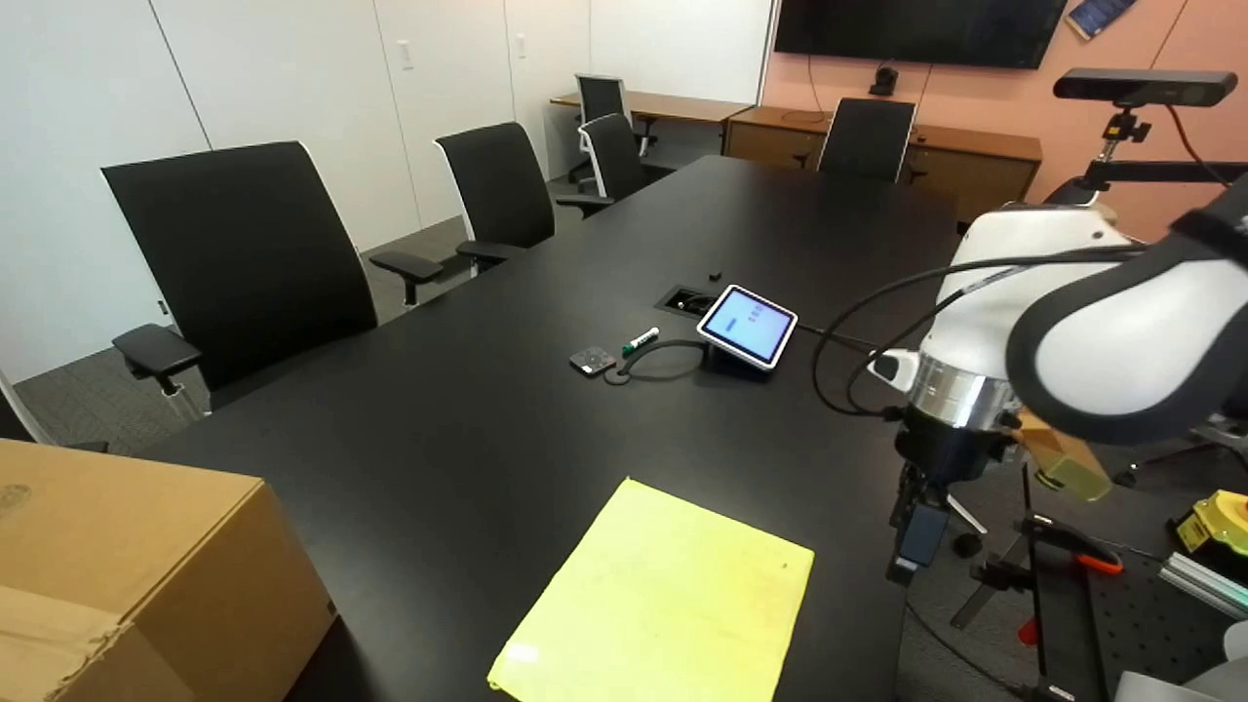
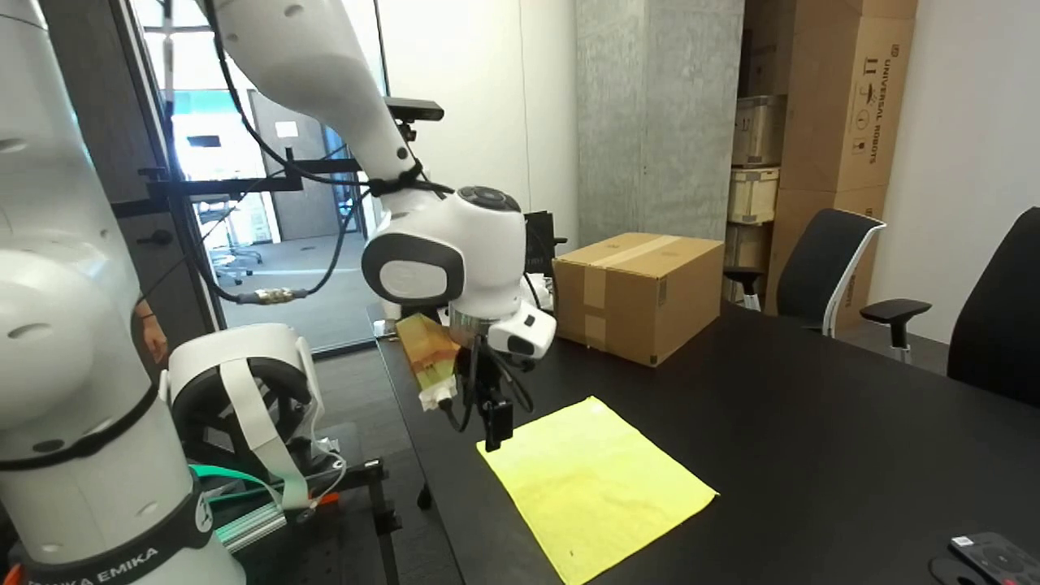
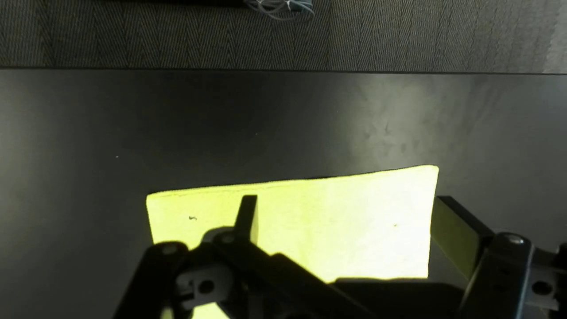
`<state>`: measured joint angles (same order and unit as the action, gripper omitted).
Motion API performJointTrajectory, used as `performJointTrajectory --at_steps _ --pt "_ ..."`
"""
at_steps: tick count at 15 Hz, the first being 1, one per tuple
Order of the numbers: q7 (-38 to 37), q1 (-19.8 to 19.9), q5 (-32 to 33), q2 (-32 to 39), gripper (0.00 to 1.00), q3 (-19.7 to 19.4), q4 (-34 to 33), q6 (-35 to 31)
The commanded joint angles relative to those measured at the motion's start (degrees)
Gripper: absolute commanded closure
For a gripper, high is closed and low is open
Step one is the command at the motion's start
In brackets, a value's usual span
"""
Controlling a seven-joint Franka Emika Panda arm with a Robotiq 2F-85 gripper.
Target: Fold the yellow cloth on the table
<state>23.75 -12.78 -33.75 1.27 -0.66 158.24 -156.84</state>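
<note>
The yellow cloth lies flat, roughly square, on the dark table [image 1: 468, 439]. It shows in both exterior views [image 1: 663, 595] [image 2: 601, 487]; its near part is cut off in one of them. In the wrist view the cloth [image 3: 310, 212] has its far edge and both far corners in sight; its lower part is hidden behind my gripper. My gripper [image 3: 345, 199] is wide open and empty, held above the table. In the wrist view one finger appears over the cloth, the other just beyond its right side. In both exterior views the gripper [image 1: 912, 556] [image 2: 494, 426] hangs near the table's edge.
A cardboard box [image 1: 224, 575] stands on the table, also seen here [image 2: 634, 301]. A tablet [image 1: 749, 327], a green marker [image 1: 641, 340] and a small dark square item [image 1: 592, 361] lie farther along the table. A remote [image 2: 995, 556] lies on it too. Chairs [image 1: 244, 253] line the far side.
</note>
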Motion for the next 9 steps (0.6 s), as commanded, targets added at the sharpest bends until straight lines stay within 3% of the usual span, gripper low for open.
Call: performJointTrajectory --at_steps 1,4,9 --pt "14.1 0.3 -14.0 15.1 0.00 3.2 -7.4 -6.0" --pt "23.2 3.4 -21.7 26.0 0.00 7.1 -14.9 -9.7" --pt "27.4 5.6 -21.1 42.6 0.00 7.8 -27.5 -16.2"
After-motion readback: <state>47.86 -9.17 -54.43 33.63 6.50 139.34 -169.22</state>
